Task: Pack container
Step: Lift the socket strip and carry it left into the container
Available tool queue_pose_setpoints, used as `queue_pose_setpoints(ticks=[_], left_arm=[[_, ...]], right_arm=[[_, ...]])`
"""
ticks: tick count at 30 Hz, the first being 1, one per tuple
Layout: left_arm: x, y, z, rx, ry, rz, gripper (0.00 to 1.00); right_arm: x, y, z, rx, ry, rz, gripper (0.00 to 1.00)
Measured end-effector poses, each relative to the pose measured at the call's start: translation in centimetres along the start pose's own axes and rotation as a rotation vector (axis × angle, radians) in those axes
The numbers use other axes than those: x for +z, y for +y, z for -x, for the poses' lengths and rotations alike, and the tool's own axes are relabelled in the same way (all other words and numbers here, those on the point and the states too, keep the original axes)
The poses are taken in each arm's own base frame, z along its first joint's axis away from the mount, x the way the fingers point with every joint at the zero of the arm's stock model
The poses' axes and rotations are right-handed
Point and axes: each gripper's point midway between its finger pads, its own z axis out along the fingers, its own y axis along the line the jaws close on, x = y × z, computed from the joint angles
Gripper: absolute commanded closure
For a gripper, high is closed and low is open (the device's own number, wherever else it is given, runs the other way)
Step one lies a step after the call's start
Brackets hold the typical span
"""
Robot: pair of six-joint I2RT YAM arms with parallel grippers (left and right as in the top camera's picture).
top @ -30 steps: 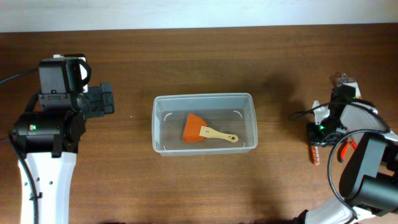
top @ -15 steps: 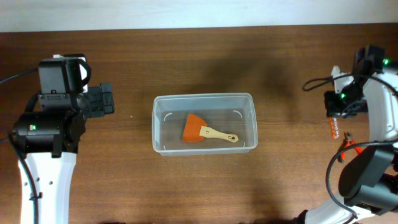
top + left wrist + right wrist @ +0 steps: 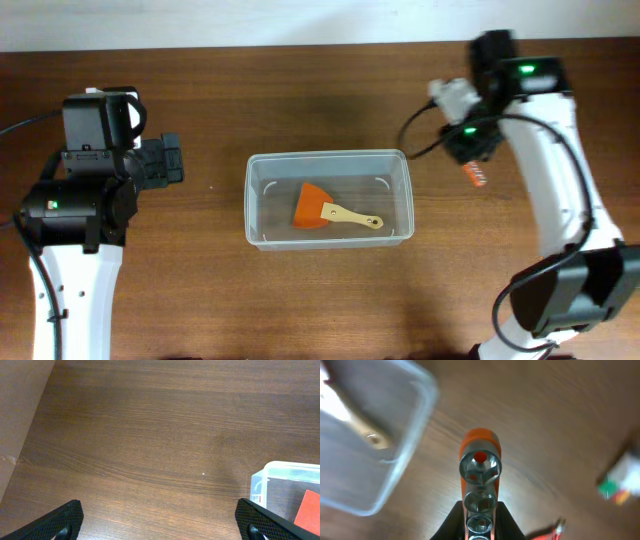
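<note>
While my right gripper is clamped on the orange-handled socket tool, fingers pressed to either side of its lower shaft with the metal sockets stacked up between them, I judge the step in hand to be carrying it over the container and setting it down inside. To do that well I should hold this grip firm, bring the tool fully past the rim before lowering, and aim for the bare floor at the right end, since an orange scraper with a wooden handle already lies near the middle. I would let go only once the tool is low, so it does not bounce or knock the thin clear wall. Seen from overhead the tool hangs near the container's far right corner, beside it and not yet above it, and my wrist view is blurred, so the exact gap is hard to read. My right arm reaches up from the near right of the table and bends inward. My left gripper hovers over bare wood well to the container's left, fingers spread wide and empty
</note>
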Motion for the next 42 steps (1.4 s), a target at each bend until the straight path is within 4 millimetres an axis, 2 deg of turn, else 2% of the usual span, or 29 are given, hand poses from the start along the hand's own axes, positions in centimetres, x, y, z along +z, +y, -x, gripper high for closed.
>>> queue_pose_setpoints(ticks=[6,16,21,27,33,42], left_arm=[[0.0,0.0,0.0,0.000,0.000,0.000,0.01],[0.0,0.0,0.0,0.000,0.000,0.000,0.01],[0.0,0.0,0.0,0.000,0.000,0.000,0.01],[0.0,0.0,0.0,0.000,0.000,0.000,0.01],[0.0,0.0,0.0,0.000,0.000,0.000,0.01],[0.0,0.0,0.0,0.000,0.000,0.000,0.01]], right_arm=[[-0.1,5.3,2.9,-0.280,-0.035,0.012,0.87],[-0.4,10.8,4.6,-0.503,-0.067,0.038,0.87],[-0.6,12.7,4.9,-0.574,-0.081,0.056,0.87],[-0.6,13.3,5.1,-0.663,-0.095,0.067,0.87],[-0.4,13.6,6.2,-0.737,-0.137,0.065,0.86],[2.8,13.8,6.2,-0.774,-0.068,0.107,0.86]])
